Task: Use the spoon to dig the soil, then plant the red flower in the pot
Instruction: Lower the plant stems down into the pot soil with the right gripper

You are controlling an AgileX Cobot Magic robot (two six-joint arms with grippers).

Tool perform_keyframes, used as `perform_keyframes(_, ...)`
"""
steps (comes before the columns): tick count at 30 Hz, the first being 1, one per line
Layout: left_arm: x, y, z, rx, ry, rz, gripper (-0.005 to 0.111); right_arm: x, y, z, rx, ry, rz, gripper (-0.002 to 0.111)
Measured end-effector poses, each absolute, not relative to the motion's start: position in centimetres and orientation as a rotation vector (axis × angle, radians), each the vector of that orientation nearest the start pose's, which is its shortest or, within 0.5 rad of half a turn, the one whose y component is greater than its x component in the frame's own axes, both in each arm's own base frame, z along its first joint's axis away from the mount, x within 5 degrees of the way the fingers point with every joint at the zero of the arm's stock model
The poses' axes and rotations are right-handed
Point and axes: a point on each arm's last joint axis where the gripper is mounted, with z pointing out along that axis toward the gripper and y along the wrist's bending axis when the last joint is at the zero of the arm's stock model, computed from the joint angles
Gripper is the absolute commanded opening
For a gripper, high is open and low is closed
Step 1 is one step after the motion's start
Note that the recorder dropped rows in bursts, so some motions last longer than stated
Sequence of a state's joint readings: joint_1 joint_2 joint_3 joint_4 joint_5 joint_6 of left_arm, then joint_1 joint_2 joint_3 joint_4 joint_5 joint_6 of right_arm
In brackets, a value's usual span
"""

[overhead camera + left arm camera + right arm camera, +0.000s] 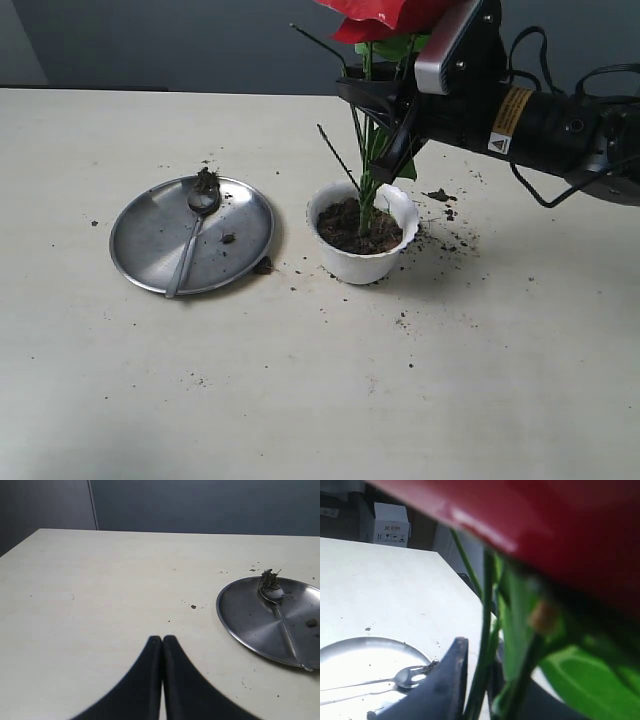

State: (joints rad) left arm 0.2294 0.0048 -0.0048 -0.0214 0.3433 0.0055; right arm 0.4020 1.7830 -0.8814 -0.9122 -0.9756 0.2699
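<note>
Right gripper point(388, 140) clamps the stems of the red flower point(380, 25), apparently partly bedded in the soil point(345, 228) of the pot point(355, 265), further lowering remaining before the final release, while the spoon point(188, 250) lies on the steel plate point(150, 235) and the left gripper point(162, 645) rests, jaws pressed together, empty.

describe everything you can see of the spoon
The spoon is slim, silver and metallic-looking, with a long thin handle. It lies flat on the round steel plate, bowl toward its far rim, handle reaching the near rim. A clump of soil sits on the bowl. Nothing else touches it.
</note>
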Motion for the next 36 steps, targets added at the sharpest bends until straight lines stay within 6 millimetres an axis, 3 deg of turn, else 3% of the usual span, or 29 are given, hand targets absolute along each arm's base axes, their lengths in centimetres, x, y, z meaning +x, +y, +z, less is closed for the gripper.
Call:
perform_keyframes(17, 5.2, 1.2, 18.4, -0.218, 1.816, 0.145, 0.000, 30.8, 19.6, 22.1, -1.124, 1.267, 0.600, -0.001)
perform_keyframes(30, 5.2, 1.2, 18.4, -0.218, 1.816, 0.145, 0.000, 31.3, 20.3, 19.0, -1.108, 1.305, 0.727, -0.001)
perform_keyframes(36, 5.2, 1.2, 18.4, -0.218, 1.816, 0.145, 0.000, 31.1, 20.4, 18.7, -1.111, 1.311, 0.776, -0.001)
